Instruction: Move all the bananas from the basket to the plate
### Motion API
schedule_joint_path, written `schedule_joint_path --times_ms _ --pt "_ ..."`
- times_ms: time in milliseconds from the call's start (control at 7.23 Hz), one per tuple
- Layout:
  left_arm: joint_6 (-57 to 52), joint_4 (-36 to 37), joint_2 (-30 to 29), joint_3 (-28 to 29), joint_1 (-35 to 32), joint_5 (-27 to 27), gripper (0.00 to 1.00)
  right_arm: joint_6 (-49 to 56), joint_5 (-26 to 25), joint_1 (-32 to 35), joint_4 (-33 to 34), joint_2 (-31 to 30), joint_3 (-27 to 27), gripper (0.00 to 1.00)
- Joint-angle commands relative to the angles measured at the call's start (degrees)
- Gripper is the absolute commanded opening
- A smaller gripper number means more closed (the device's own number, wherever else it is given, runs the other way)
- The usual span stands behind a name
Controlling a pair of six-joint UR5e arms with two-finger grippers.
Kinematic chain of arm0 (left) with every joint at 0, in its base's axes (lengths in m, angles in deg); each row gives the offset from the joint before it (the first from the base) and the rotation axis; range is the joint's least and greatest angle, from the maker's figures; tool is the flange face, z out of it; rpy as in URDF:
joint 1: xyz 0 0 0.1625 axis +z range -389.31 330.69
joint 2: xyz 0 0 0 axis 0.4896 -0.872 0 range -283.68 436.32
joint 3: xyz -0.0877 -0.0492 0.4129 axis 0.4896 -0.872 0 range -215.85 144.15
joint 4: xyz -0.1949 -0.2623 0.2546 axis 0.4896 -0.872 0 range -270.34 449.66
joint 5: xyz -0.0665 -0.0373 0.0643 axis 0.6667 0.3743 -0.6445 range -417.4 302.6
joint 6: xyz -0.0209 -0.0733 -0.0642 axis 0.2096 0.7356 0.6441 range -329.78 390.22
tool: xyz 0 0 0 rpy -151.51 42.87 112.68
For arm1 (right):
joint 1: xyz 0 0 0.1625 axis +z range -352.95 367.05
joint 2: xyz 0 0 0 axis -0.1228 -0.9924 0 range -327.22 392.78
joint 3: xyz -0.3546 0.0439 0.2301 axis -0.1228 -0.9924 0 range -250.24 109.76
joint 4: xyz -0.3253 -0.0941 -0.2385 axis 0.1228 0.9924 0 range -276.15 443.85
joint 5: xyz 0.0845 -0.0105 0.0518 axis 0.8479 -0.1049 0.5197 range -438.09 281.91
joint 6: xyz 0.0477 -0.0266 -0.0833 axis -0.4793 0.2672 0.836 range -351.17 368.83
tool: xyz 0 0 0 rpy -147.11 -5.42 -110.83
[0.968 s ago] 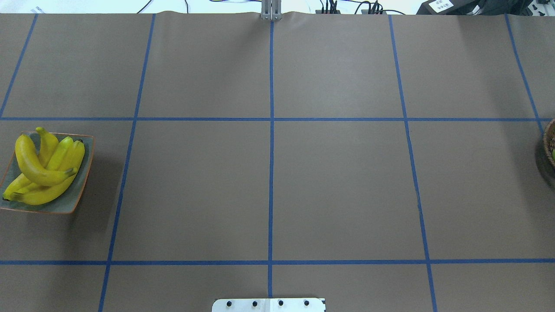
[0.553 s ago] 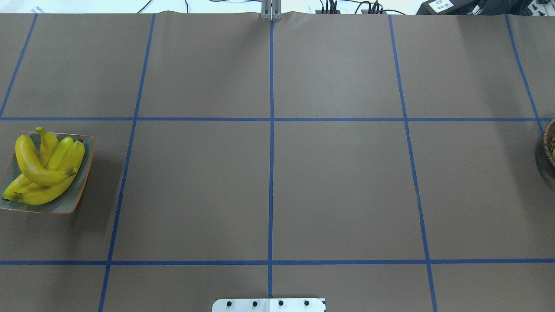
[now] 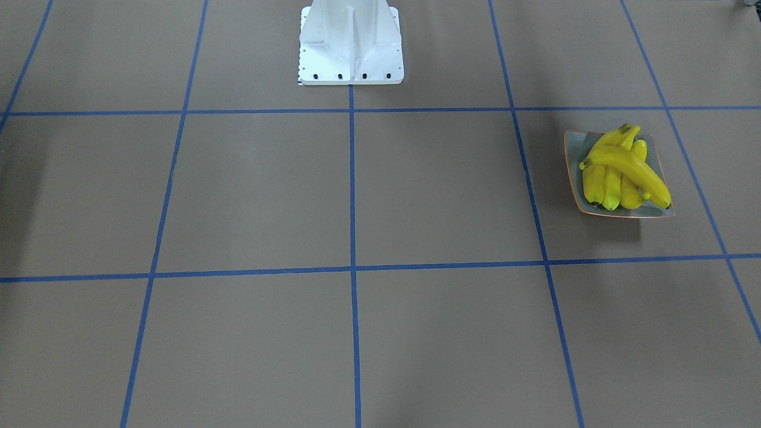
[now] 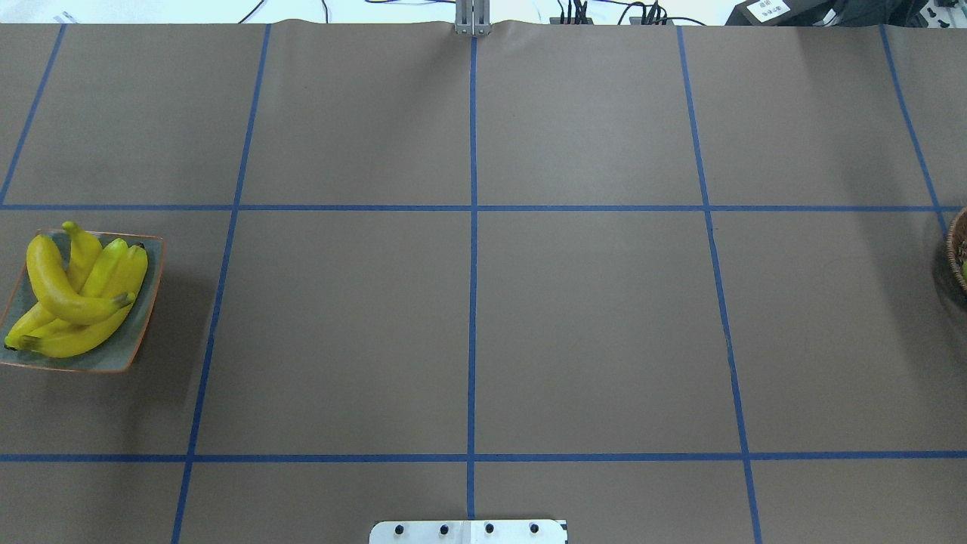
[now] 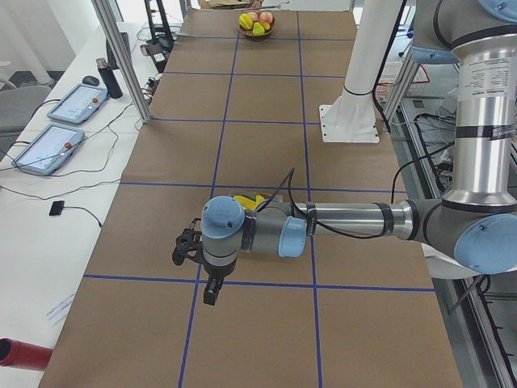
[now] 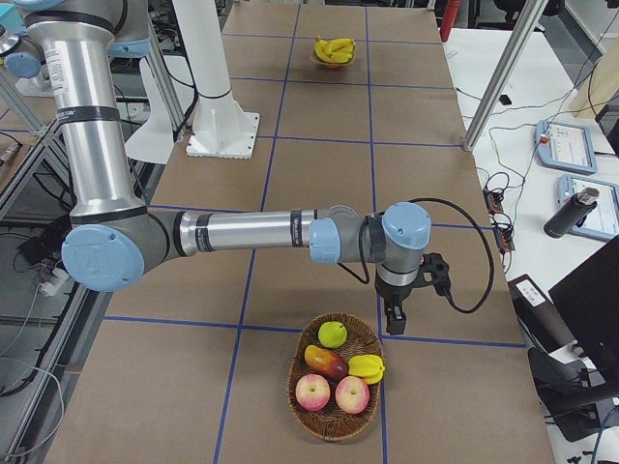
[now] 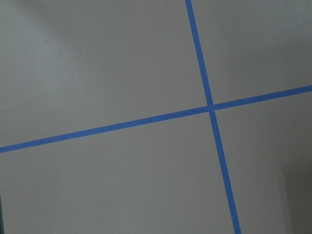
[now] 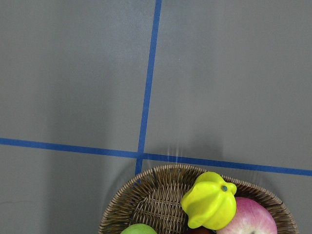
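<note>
Resting in a loose pile, the four bananas (image 4: 72,298) all lie on the plate (image 4: 140,325) at the far left end of the table, three fanned side by side with their long axes running from the robot's side away and slightly to the right, and the fourth curved across the top of them. The basket (image 8: 156,202) sits at the opposite, right end, well apart from the plate, and holds only other fruit (image 6: 334,377), with no banana visible in it. The left gripper (image 5: 209,296) hangs over bare table near the plate, with the bananas just behind its forearm in the left side view, so the left arm is much the nearer to them. The right gripper (image 6: 395,324) hovers just beside the basket's rim. Whether either gripper is open or closed cannot be told, since only the side views show them. Judging from this, the transfer looks complete and no further grasp seems needed
</note>
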Motion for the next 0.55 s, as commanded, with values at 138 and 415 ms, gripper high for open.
schedule_joint_path --times_ms 138,415 --pt "-0.48 -0.32 4.46 -2.92 0.02 2.00 1.00 -0.20 0.10 -0.05 -0.46 -0.40 -0.03 1.00" --pt "-0.66 -0.49 4.74 -3.29 0.10 2.01 1.00 -0.29 0.10 -0.14 -0.47 -0.49 -0.03 1.00"
